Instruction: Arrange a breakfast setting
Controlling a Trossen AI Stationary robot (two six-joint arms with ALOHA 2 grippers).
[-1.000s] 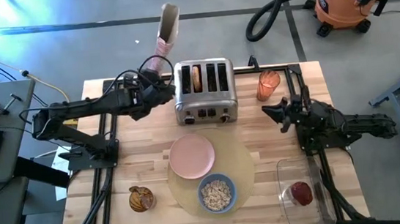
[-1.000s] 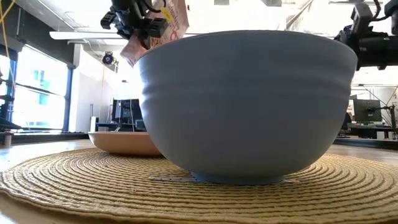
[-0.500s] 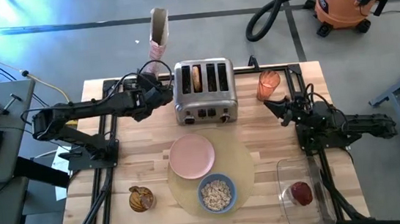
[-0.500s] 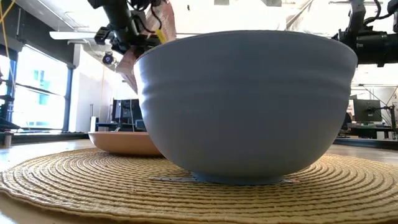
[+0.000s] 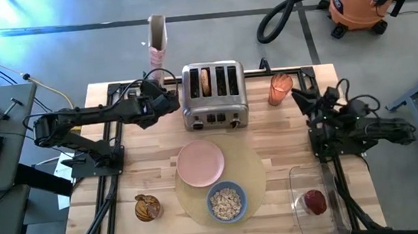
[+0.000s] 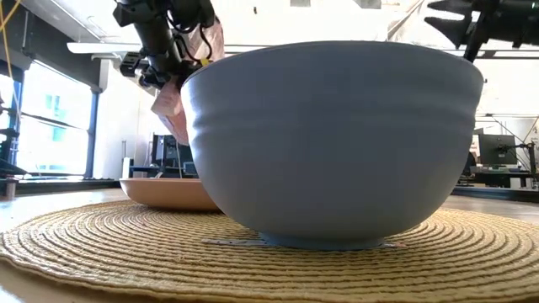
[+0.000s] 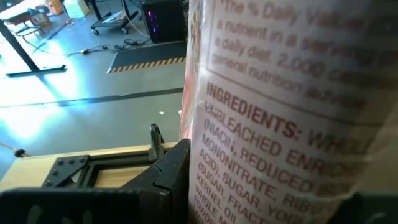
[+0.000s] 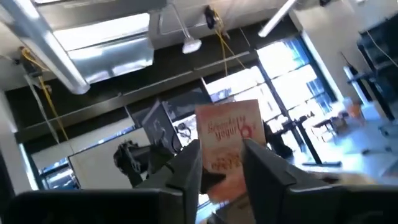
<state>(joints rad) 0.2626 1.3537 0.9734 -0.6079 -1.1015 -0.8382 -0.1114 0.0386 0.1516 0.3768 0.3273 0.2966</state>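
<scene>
The left pincer [image 5: 163, 98] grips a cereal box [image 5: 157, 39] beyond the worktop's [image 5: 123, 187] far edge, likely clearing it away since the blue bowl [image 5: 226, 201] on the placemat [image 5: 257, 175] already holds cereal. The right pincer [image 5: 305, 100], slightly parted, holds nothing beside the orange cup [image 5: 280, 88].

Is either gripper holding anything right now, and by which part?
Left gripper holds the cereal box by its lower end. Right gripper holds nothing.
</scene>
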